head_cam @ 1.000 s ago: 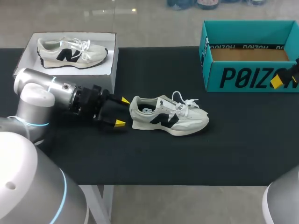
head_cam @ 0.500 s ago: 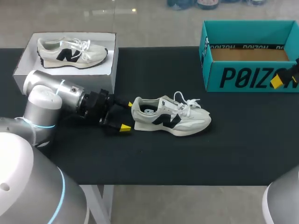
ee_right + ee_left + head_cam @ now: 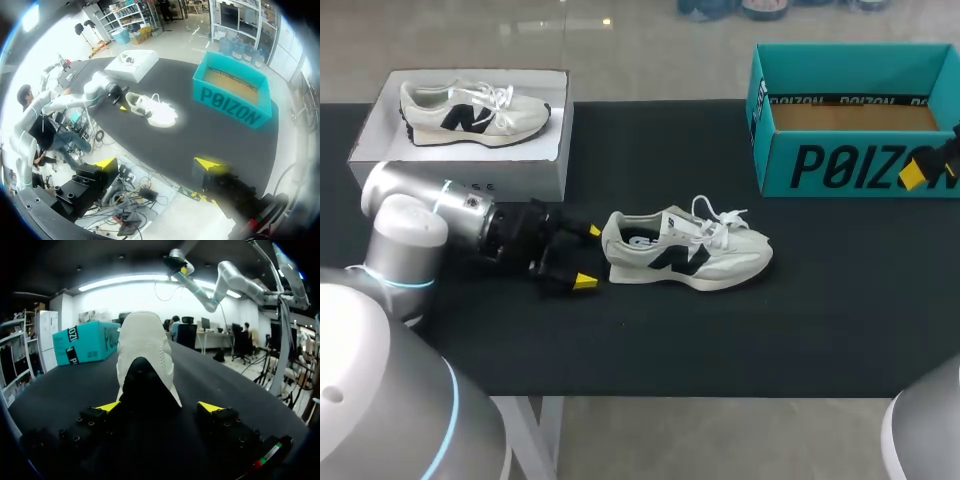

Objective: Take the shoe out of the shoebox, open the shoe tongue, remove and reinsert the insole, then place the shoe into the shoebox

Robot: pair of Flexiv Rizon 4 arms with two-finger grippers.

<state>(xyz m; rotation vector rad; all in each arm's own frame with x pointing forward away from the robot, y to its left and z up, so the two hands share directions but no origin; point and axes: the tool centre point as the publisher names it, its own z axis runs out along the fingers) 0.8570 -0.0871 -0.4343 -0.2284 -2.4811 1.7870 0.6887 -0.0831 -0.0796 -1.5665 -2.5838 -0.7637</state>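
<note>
Both wide, L pincer point(image 3: 588, 257) at shoe point(image 3: 685, 255) heel, maybe touching, R pincer point(image 3: 158, 163) high near table point(image 3: 200, 130) edge

Head view's edge chops off most of the right gripper point(image 3: 917, 172), only one yellow tip shows. From the left wrist, the heel of the shoe point(image 3: 144, 355) blocks its laces and toe.

A robotics lab is being shown: a black-covered table point(image 3: 740, 340) is being attended by two grey robot arms, the left arm point(image 3: 420, 215) being held low over it, the right arm point(image 3: 235, 280) high above, with a shoe point(image 3: 685, 250) and a teal shoebox point(image 3: 850, 165) on it.
</note>
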